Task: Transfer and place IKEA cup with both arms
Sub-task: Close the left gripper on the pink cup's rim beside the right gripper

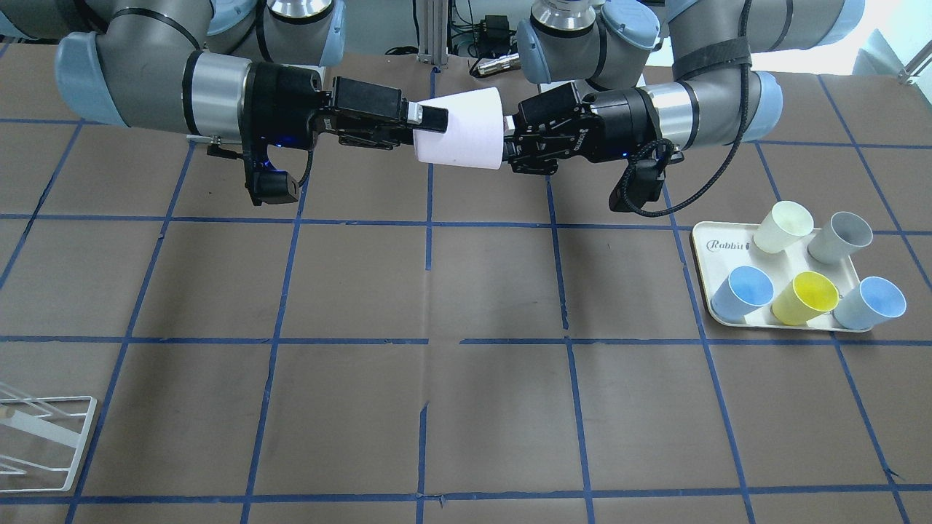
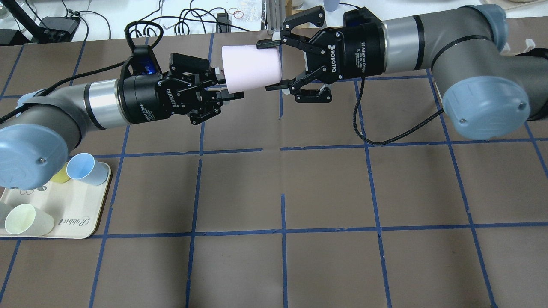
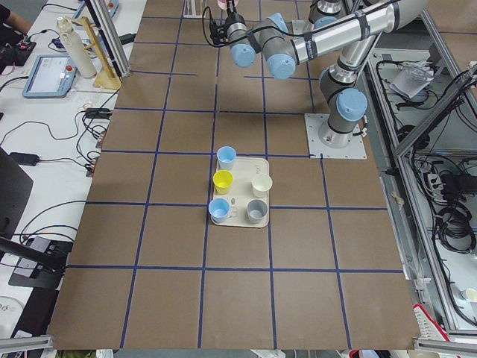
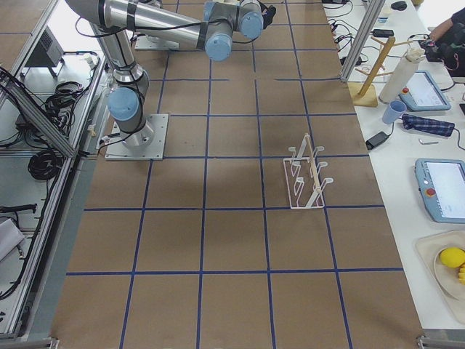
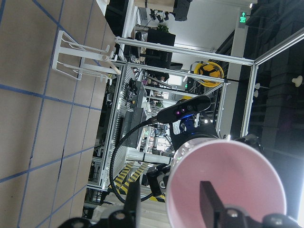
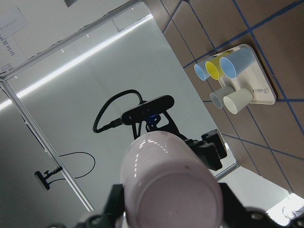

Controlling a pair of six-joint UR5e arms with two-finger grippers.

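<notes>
The pale pink IKEA cup (image 1: 460, 131) hangs on its side in the air between both grippers, high over the far middle of the table (image 2: 252, 68). My right gripper (image 2: 269, 65) straddles the cup's narrow base end with a finger pressed on each side. In the right wrist view the cup's base (image 6: 171, 190) fills the gap between the fingers. My left gripper (image 2: 229, 88) is at the wide rim with one finger inside and one outside. In the left wrist view the cup's rim (image 5: 190, 156) stands free between the parted fingers (image 5: 211, 199).
A cream tray (image 1: 705, 244) on the robot's left side holds a cream-white cup (image 1: 783, 225), a grey cup (image 1: 841, 236), a yellow cup (image 1: 804, 297) and two blue cups. A white wire rack (image 1: 44, 429) stands on the robot's right side near the operators' edge.
</notes>
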